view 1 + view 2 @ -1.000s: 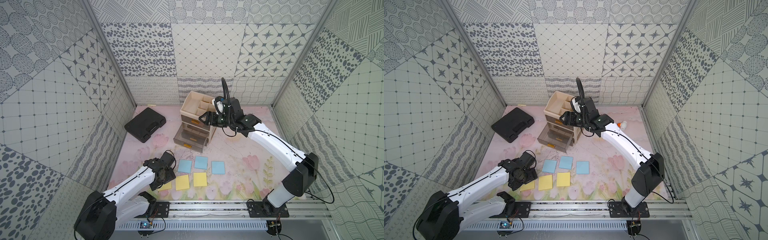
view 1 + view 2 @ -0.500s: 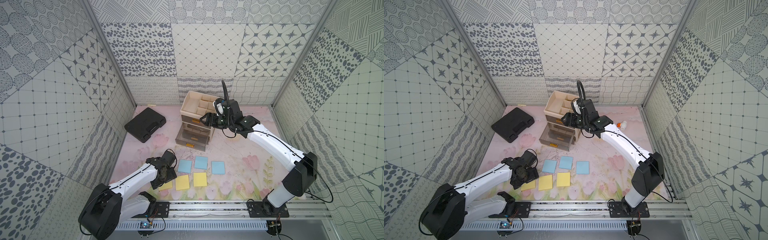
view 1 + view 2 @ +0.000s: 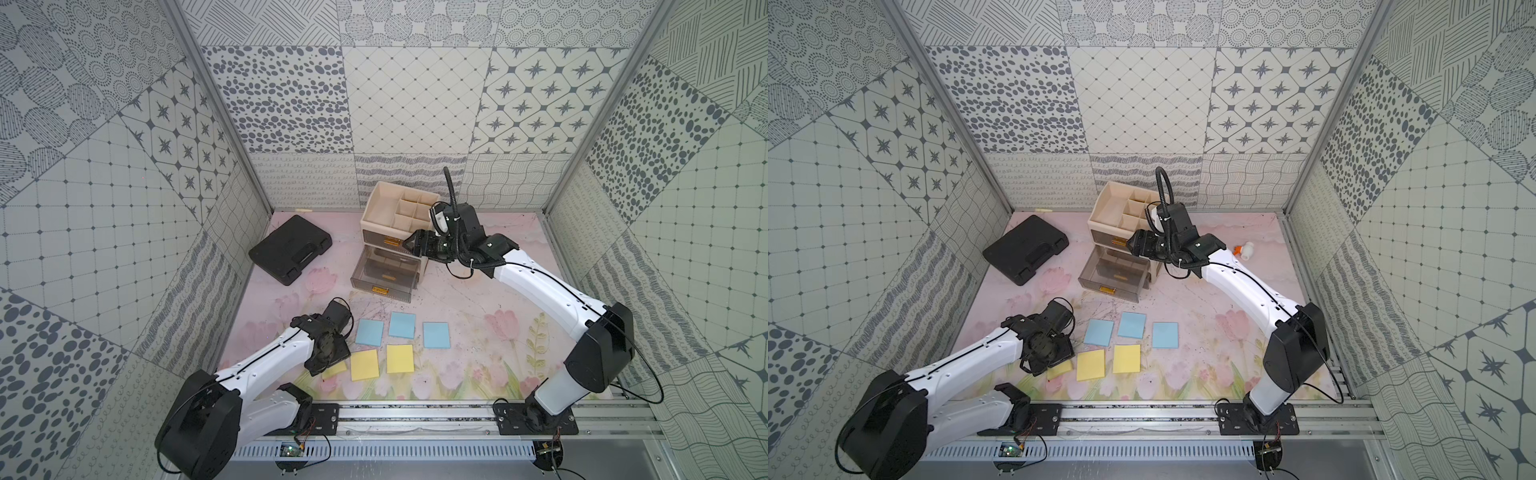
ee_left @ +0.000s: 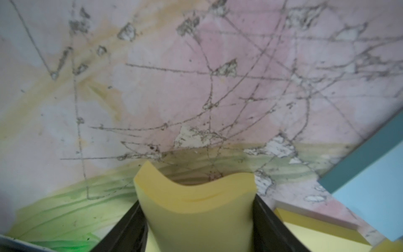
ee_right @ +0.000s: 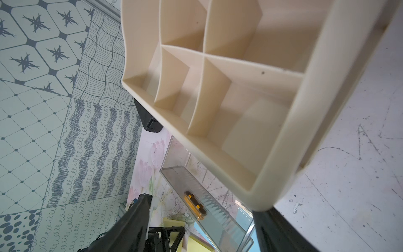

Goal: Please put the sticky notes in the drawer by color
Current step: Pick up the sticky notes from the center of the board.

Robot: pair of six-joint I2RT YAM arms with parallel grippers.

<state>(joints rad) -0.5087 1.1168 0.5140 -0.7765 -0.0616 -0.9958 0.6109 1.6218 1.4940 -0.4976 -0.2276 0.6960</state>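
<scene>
Three light blue sticky notes (image 3: pixel 402 324) lie in a row on the mat, with two yellow pads (image 3: pixel 365 364) in front of them. My left gripper (image 3: pixel 330 365) is shut on a third yellow pad (image 4: pixel 196 203), which bows between the black fingers (image 4: pixel 130 220). No salmon pink pad is in view. The drawer cabinet (image 3: pixel 376 216) stands at the back, cream, with a divided top tray (image 5: pixel 283 135). One lower grey drawer is pulled out. My right gripper (image 3: pixel 409 245) hangs open and empty beside the cabinet's front corner, above the pulled-out drawer.
A flat black case (image 3: pixel 291 248) lies at the back left. In a top view a small white bottle with an orange cap (image 3: pixel 1246 250) lies at the back right. Patterned walls close in three sides, and the arms' rail (image 3: pixel 415 415) runs along the front.
My left gripper has dropped slightly onto the leftmost yellow pad and its jaws have narrowed onto it, bending it. The right arm has barely moved.
</scene>
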